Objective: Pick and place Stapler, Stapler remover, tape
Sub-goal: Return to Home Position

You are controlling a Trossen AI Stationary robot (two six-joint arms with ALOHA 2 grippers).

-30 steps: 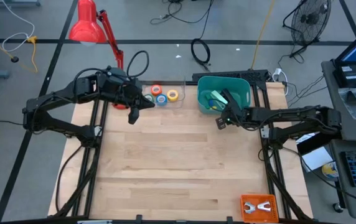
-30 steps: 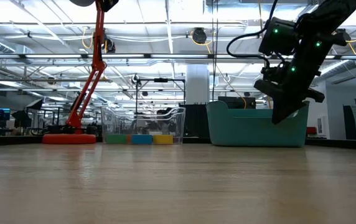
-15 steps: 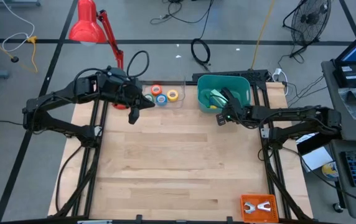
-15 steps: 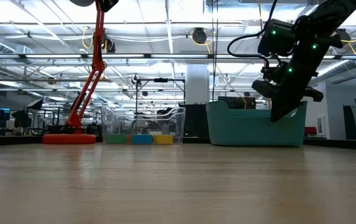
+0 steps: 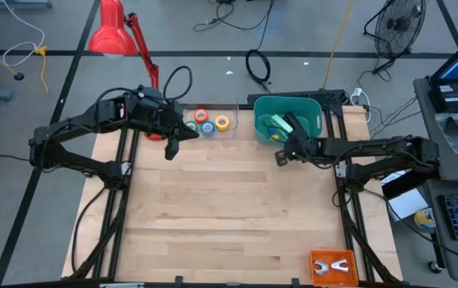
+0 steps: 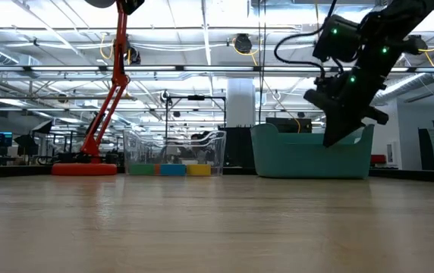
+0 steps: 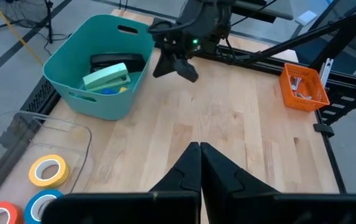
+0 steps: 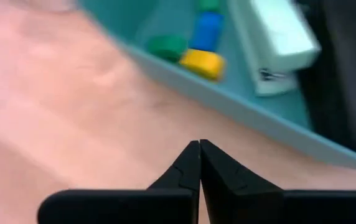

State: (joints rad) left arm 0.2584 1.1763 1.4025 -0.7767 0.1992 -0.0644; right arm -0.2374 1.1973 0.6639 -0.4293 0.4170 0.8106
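The black stapler [image 7: 119,61] lies inside the teal bin [image 5: 259,132] at the far edge of the worktop [image 5: 229,208], beside a pale green stapler [image 7: 106,78] and some small coloured blocks [image 8: 201,62]. Just to the left of that bin stands the transparent bin [image 7: 16,127], and in it lies the tape: the orange roll [image 5: 201,115], blue roll [image 5: 207,128] and yellow roll [image 5: 222,122] flat on its floor; the green one I can't make out clearly. The stapler remover [image 5: 333,264] sits in the orange bin [image 5: 315,276], well apart at the worktop's near right corner.

The right gripper [image 5: 280,158] hangs above the wood just in front of the teal bin, its fingers pressed together and holding nothing. The left gripper [image 5: 170,150] hovers near the transparent bin, fingers likewise closed on nothing. A red lamp [image 5: 110,32] stands at the far left corner.
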